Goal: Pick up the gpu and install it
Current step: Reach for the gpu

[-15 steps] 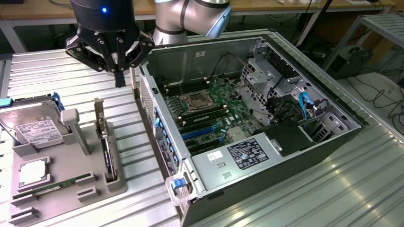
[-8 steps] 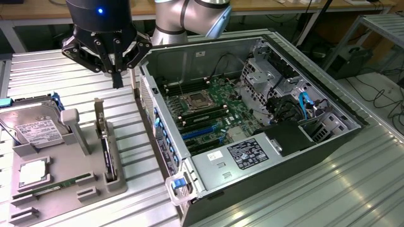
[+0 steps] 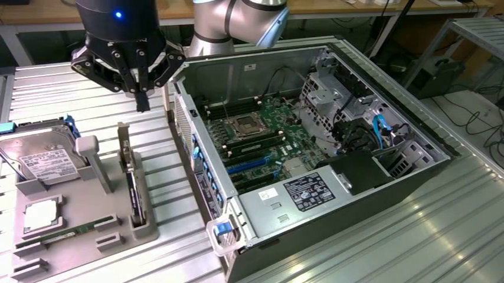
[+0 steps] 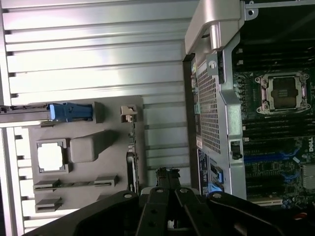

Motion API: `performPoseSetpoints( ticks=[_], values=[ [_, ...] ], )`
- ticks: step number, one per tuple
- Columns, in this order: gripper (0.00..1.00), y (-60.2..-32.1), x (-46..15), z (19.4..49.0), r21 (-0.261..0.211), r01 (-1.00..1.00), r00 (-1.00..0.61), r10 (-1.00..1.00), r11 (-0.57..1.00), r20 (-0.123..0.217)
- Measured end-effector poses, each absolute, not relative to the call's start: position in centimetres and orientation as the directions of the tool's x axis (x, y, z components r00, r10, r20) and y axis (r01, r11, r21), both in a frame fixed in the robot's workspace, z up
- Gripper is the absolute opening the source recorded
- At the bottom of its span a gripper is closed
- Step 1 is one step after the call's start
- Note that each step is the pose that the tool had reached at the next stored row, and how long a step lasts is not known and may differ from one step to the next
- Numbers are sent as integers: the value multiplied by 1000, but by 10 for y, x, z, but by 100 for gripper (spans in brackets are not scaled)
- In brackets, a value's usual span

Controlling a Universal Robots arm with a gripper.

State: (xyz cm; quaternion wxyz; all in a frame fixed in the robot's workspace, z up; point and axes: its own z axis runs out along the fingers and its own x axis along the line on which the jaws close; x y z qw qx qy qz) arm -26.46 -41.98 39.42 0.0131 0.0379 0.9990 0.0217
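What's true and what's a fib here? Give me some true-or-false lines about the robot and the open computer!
1. The jaws are shut and hold nothing. True.
2. The gpu is plugged into the computer. False: it stands on edge in the grey tray, outside the case.
3. The computer case lies open with its motherboard showing. True.
4. The hard drive sits inside the case. False: it is on the tray, to the exterior view's left of the gpu.
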Motion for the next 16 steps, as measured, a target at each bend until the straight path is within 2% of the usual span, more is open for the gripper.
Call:
performPoseSetpoints(
  ticks=[16],
  values=[
    [11,-423,-275,394,44,75,-997,76,996,-24]
  ],
)
